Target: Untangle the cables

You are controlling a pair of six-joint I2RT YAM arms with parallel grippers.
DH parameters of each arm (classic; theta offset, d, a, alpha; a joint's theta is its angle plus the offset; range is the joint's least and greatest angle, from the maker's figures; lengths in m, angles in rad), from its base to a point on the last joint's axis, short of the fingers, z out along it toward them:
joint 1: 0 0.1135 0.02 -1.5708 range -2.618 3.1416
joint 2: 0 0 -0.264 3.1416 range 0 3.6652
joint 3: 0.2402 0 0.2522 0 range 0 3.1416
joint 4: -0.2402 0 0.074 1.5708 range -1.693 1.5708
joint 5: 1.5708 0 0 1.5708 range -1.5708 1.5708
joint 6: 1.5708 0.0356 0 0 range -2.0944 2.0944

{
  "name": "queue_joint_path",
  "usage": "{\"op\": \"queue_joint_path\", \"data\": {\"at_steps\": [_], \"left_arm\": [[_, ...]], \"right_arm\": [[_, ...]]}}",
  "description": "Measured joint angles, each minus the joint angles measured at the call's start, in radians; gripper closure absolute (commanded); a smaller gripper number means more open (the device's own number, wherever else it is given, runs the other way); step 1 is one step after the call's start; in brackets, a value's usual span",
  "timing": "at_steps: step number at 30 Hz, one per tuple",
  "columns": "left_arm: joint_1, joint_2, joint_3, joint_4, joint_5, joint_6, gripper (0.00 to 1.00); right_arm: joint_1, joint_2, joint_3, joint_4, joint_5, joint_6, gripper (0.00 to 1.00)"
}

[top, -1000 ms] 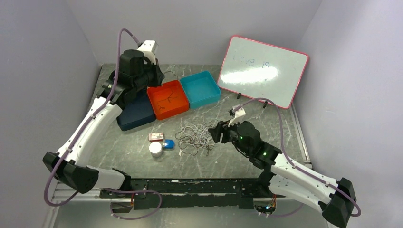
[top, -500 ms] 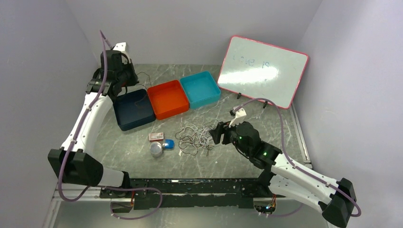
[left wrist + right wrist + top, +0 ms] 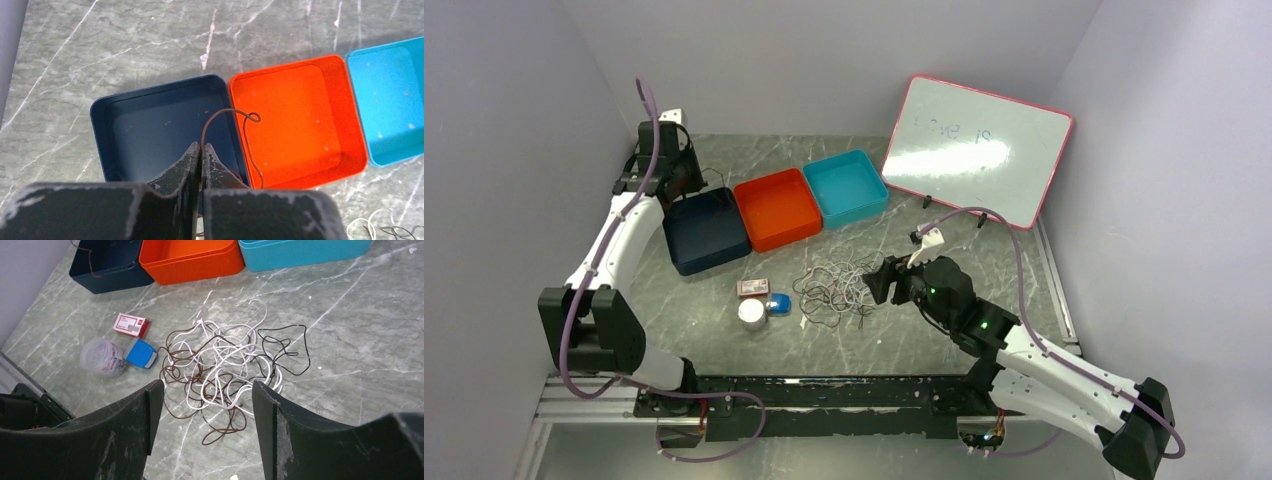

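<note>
Left arm [image 3: 619,240] has pulled back toward the far-left corner. Only its wrist view shows the grip: left gripper [image 3: 201,148] pinched closed on one brown cable [image 3: 235,114] over the navy tray [image 3: 155,85]. Right gripper [image 3: 207,390] has not moved, jaws wide, raised beside the tangled cables [image 3: 220,365] on the table [image 3: 350,340].

Bare table [image 3: 894,235] beyond cables [image 3: 834,288] (toward whiteboard [image 3: 979,150]); jar [image 3: 751,313], red box [image 3: 753,288] crowd left.

Lab bench [image 3: 894,345], bare grey walls [image 3: 824,60] (enclosed cell), whiteboard [image 3: 977,150]
</note>
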Motion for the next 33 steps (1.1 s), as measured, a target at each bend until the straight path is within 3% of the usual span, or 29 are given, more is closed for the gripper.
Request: {"op": "queue_joint_path", "data": {"at_steps": [15,26,33], "left_arm": [[0.045,0.143,-0.006,0.04,-0.069,0.008,0.93],[0.069,0.069,0.016,0.064,0.105,0.035,0.93],[0.071,0.04,0.097,0.072,0.125,0.06,0.93]], "right_arm": [[0.0,0.008,-0.005,0.008,-0.018,0.003,0.31],[0.0,0.037,-0.01,0.031,-0.042,0.014,0.31],[0.0,0.048,-0.01,0.039,-0.056,0.015,0.31]]}}
